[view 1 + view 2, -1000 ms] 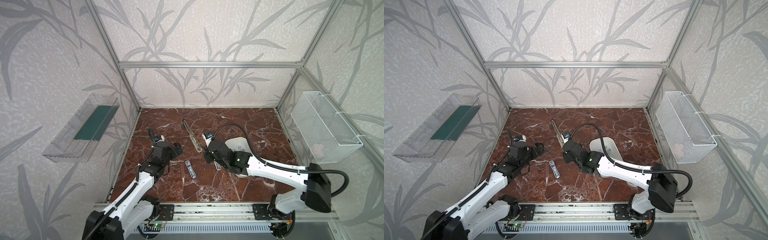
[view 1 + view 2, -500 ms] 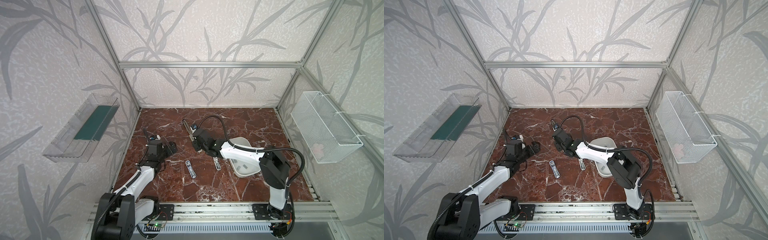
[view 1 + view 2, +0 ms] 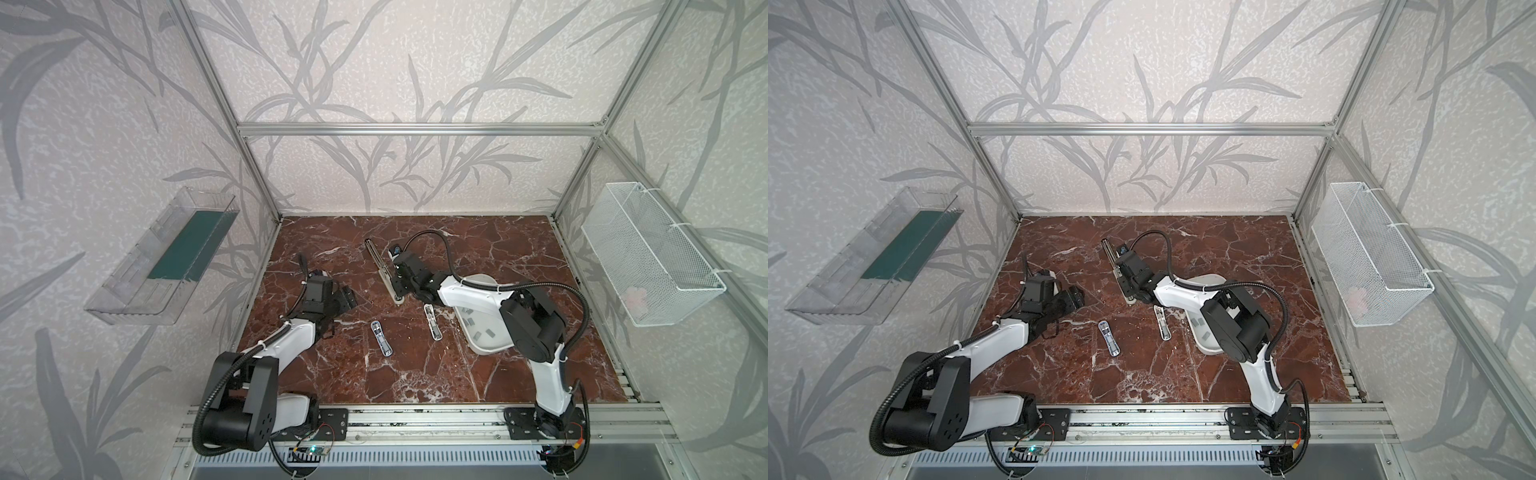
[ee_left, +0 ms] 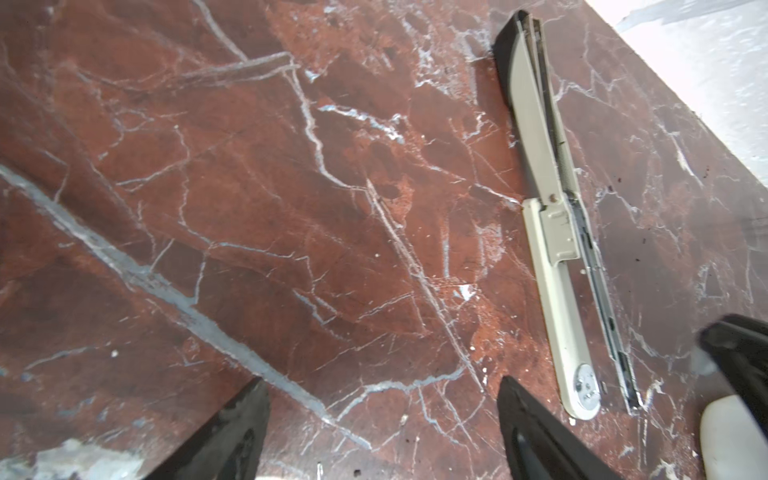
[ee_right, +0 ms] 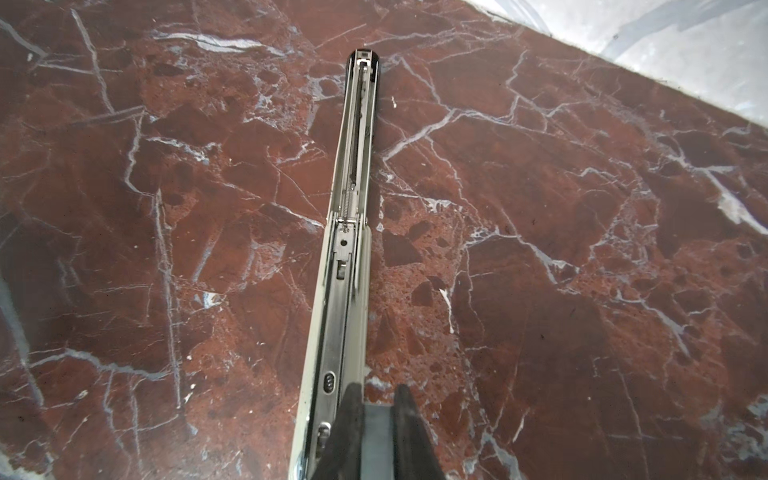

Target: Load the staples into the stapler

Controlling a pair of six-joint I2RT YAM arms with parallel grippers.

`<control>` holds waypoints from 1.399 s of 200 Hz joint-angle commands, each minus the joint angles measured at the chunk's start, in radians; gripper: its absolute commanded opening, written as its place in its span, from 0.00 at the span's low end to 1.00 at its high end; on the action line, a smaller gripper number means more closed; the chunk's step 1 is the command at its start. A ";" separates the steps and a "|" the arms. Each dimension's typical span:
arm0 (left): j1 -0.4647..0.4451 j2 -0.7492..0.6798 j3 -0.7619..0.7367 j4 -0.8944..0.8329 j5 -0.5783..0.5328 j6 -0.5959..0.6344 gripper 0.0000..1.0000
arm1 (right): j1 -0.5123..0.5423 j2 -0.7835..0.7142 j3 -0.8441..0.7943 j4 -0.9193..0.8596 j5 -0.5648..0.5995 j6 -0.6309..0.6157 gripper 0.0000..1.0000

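1. In a top view the stapler [image 3: 381, 270] is lying folded open on the surface [image 3: 415, 374]. Spare staples [image 3: 490, 331] are sitting in a white tray [image 3: 486, 351] near it. The right hand [image 3: 398, 291] is hovering over the stapler's near end, and the left hand [image 3: 347, 297] is waiting off to the side.
2. Left wrist view: the left hand's fingers [image 4: 232, 436] are gaping wide, gripping nothing.
3. Right wrist view: the right hand [image 5: 377, 390] is looking nearly closed, pinching what looks like a grey staple strip [image 5: 376, 432] just beside the open magazine channel [image 5: 351, 208].
4. I'm guessing that strip is handling light, slick and snappy, so I'd be gripping its long sides mid-length, gently.
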 commanded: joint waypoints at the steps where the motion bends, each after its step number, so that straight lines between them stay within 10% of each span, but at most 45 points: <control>1: -0.007 0.001 0.006 -0.002 0.006 0.026 0.86 | 0.008 0.014 0.036 0.020 -0.021 -0.003 0.12; 90: -0.011 0.014 -0.010 0.140 0.217 0.066 0.84 | 0.021 0.020 0.024 0.015 -0.067 0.023 0.11; 280: -0.028 -0.094 -0.124 0.244 0.212 0.053 0.82 | 0.031 0.047 0.044 -0.016 -0.029 0.014 0.10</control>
